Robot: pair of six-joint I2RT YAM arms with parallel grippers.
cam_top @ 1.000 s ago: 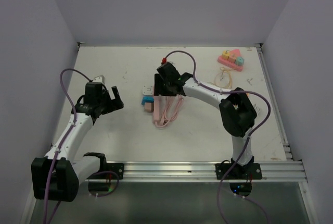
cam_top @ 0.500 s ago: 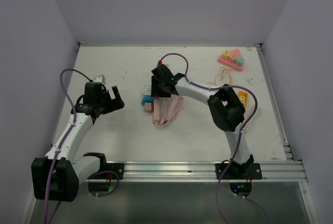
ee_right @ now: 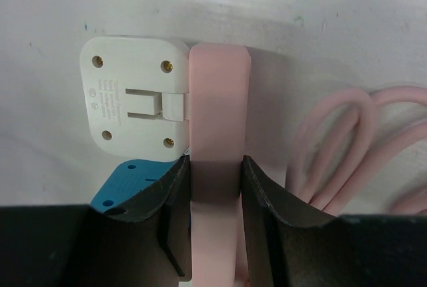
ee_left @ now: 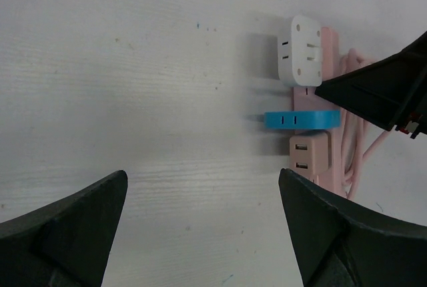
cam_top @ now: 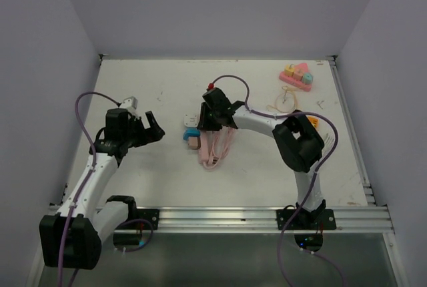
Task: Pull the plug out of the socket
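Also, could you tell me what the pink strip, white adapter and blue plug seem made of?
The pink strip: likely moulded plastic, matte; soft even shading. The white adapter: hard plastic, moulded lettering, with brass-coloured metal screws. The blue plug: probably plastic, smooth, uniform colour.

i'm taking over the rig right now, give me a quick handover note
Right tool: shut on the pink strip, one finger on each side, level with the blue plug.
Left tool: open, holding nothing, hovering off to the strip's side.
Things: white plug, blue plug and beige plug sit in a row in the strip; cord coiled beside it.
Done: strip gripped.
Left: no plug pulled yet; likely the left tool grabs one and pulls.
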